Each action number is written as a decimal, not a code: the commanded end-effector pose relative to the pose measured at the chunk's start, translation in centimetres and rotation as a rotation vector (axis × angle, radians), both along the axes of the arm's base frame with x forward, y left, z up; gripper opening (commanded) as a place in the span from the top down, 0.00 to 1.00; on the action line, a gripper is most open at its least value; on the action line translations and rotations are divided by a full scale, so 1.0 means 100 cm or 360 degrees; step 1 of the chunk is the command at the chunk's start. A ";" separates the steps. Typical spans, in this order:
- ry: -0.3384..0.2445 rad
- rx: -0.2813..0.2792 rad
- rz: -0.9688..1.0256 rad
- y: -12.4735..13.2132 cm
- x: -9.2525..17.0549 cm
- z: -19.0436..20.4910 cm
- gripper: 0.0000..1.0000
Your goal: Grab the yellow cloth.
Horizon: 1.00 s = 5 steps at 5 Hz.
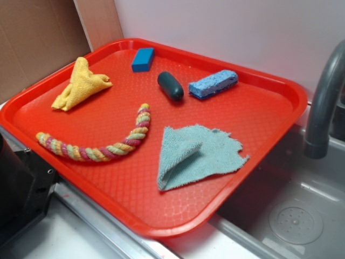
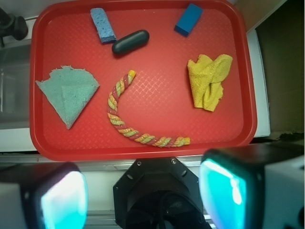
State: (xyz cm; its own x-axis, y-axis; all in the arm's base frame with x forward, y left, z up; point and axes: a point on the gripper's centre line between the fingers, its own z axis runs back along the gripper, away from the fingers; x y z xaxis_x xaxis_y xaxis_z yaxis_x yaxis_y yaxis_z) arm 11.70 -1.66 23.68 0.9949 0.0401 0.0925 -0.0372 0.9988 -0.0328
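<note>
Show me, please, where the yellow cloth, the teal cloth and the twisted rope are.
yellow cloth [image 2: 208, 80], wrist view, middle of its crumpled folds.
teal cloth [image 1: 197, 155], exterior view, on its flat centre.
twisted rope [image 2: 119, 125], wrist view, mid-curve.

Black gripper [image 2: 143, 193] body, screws, glossy teal-lit fingers [image 2: 224, 191].

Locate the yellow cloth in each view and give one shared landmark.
Exterior: the yellow cloth lies crumpled at the tray's upper left.
Wrist: it lies at right of centre, below the blue block.
Shared landmark: the blue block, the cloth's nearest neighbour in both views.
</note>
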 end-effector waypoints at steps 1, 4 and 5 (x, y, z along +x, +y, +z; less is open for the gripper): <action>0.0000 0.0000 0.0000 0.000 0.000 0.000 0.00; -0.0150 0.0300 0.1211 0.142 0.091 -0.137 0.00; -0.0075 0.0147 0.1154 0.145 0.097 -0.189 0.00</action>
